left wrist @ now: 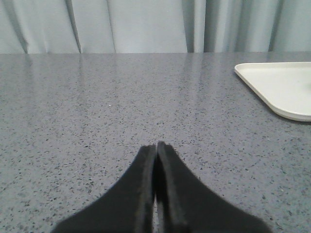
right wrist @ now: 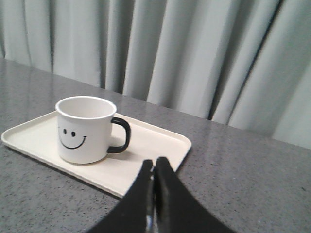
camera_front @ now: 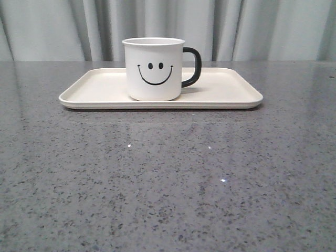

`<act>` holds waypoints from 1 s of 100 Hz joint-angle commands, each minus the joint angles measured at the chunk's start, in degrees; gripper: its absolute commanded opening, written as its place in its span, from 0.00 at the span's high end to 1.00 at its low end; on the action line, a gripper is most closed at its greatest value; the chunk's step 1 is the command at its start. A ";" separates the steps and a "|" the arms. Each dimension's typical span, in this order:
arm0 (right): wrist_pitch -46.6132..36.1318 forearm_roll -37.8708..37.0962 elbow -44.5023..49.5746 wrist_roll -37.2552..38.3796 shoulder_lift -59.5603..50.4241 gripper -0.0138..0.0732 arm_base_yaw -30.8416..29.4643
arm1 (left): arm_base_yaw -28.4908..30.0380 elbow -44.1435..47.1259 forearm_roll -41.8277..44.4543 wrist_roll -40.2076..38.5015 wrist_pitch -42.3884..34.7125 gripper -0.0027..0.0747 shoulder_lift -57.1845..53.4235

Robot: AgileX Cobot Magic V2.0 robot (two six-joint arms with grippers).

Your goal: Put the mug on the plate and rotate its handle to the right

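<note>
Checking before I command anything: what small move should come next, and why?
Probably none beyond holding both arms back. The mug stands upright on the plate, its handle pointing right, and the left gripper and right gripper are shut and clear.

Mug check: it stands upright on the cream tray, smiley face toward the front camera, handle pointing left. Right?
Not quite. In the front view the mug stands upright on the tray, face forward, but its black handle points right, not left.

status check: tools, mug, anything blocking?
Left tool shut, right tool shut, both empty. White smiley mug upright on cream rectangular plate, black handle right. Nothing blocking.
</note>
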 commanded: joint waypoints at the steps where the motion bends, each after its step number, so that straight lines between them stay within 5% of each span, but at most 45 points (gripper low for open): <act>1: -6.43 -3.59 0.96 4.98 -1.78 0.91 -3.35 | 0.01 0.27 -0.66 -0.11 -4.63 0.99 -1.80; 49: -3.88 -4.85 13.63 7.30 -15.93 0.91 -21.62 | 0.01 0.27 -0.66 -0.11 -4.63 0.99 -1.80; 100: 7.70 -5.91 16.61 10.42 -24.46 0.91 -24.71 | 0.01 0.27 -0.66 -0.11 -4.63 0.99 -1.80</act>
